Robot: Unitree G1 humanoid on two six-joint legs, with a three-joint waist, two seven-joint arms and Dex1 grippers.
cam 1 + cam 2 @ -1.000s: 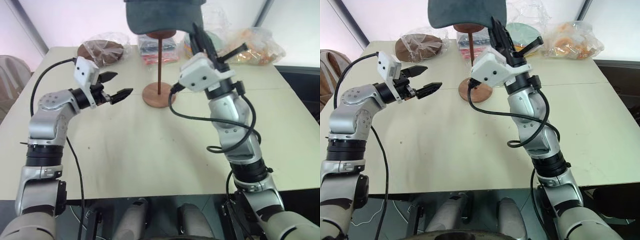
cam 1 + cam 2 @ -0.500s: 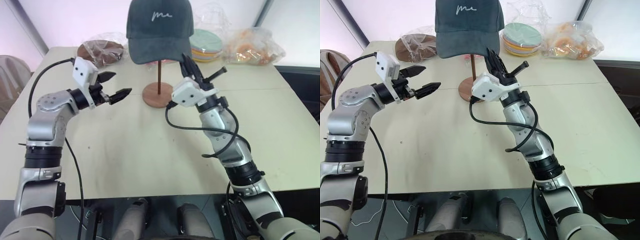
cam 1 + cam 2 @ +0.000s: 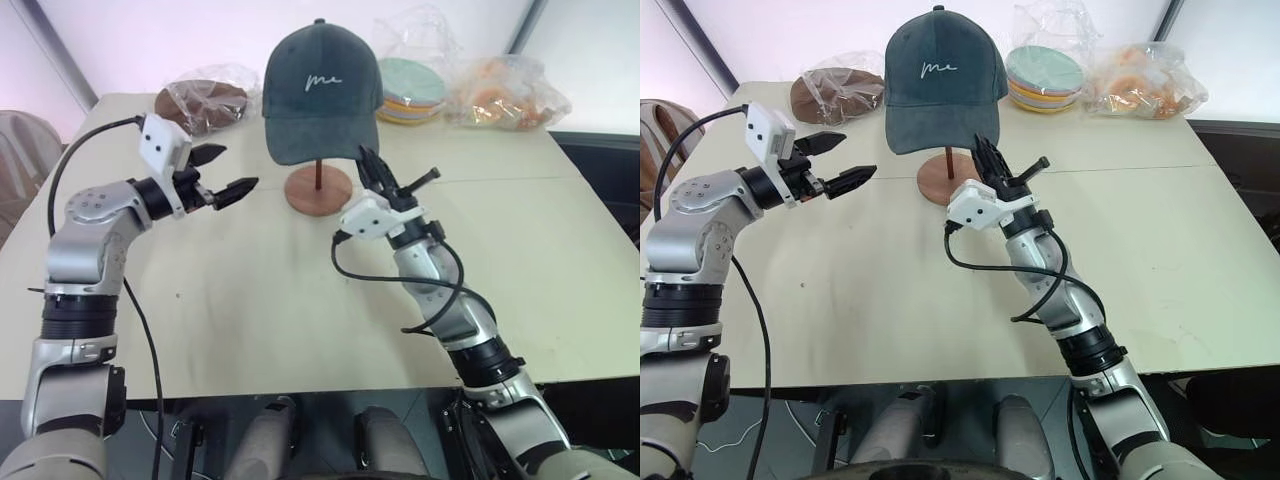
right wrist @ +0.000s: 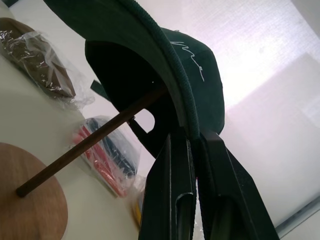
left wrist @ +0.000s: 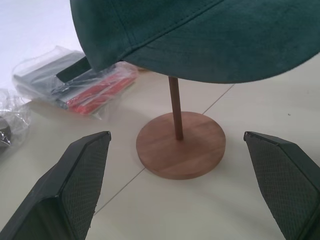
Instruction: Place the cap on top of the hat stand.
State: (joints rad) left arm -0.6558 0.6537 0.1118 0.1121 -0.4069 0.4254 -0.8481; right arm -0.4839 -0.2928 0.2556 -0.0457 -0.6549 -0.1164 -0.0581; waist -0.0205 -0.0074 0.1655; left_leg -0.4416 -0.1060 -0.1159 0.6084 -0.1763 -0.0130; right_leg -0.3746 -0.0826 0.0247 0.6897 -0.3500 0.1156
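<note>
cap (image 3: 320,95) – matt brushed cloth | hat stand (image 5: 181,144) – smooth wood | fingers (image 5: 75,185) – black, textured pads

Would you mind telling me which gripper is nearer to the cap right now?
The right. The right gripper is shut on the brim of the cap, which sits over the stand. The left gripper hangs open off to the cap's left, not touching it.

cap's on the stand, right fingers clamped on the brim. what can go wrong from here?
1. The right gripper is shut on the cap brim; pulling away before opening could drag the cap off the hat stand.
2. The stand has a thin rod, so a tug may tip it.
3. The open left gripper hovers close beside it.
</note>
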